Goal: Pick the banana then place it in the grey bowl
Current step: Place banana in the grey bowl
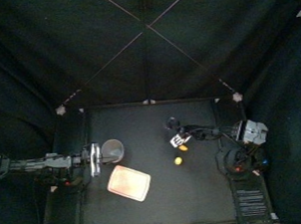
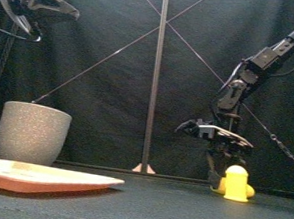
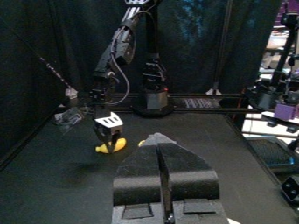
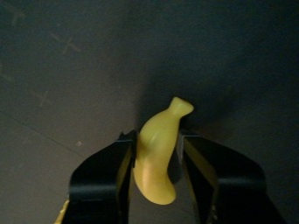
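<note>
The small yellow toy banana sits between the two black jaws of my right pincer. The jaws are closed in on it from both sides and press its lower half, while its narrow stem end pokes out past my fingertips. From the front the banana lies on its side, low over the table and right of the middle, with my pincer directly above it. I cannot tell whether its base touches the surface or hangs just clear of it. Under it lies the flat black table, matt and dark, with a few faint pale scuffs in my right wrist view. Well apart from the banana, on the left half of the table, stands the tall grey speckled cup, upright with its mouth open to the top. Just in front of the cup, toward the table's front edge, lies the flat pink tray, set a little askew to the table's edges. My left pincer rests near the cup at the table's left side, its two jaws pressed together with only a thin seam between them and nothing in them. Black curtains hang behind the table and close in both sides.
</note>
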You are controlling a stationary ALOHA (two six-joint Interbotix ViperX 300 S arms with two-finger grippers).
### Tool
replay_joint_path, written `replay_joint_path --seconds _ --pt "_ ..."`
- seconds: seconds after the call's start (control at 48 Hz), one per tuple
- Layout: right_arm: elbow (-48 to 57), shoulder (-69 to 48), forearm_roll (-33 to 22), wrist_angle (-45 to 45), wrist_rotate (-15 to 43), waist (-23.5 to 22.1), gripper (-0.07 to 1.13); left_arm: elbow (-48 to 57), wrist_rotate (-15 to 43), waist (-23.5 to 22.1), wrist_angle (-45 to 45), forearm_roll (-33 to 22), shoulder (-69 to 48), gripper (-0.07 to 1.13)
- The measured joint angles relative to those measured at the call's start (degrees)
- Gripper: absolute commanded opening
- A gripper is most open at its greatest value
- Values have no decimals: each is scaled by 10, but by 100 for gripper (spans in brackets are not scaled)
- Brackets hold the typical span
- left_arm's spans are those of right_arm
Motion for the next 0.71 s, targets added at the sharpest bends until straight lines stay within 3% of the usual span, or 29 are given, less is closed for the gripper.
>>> replay_joint_path --seconds 0.229,0.417,0.708 --pt "-23 3 -4 -7 1 33 53 0 0 1 -1 -1 0 -1" --pt "-109 -18 -39 -59 -8 79 53 0 0 7 -4 -1 0 -1" --pt "-210 1 -97 -326 -3 128 53 0 0 11 -12 -2 0 -1"
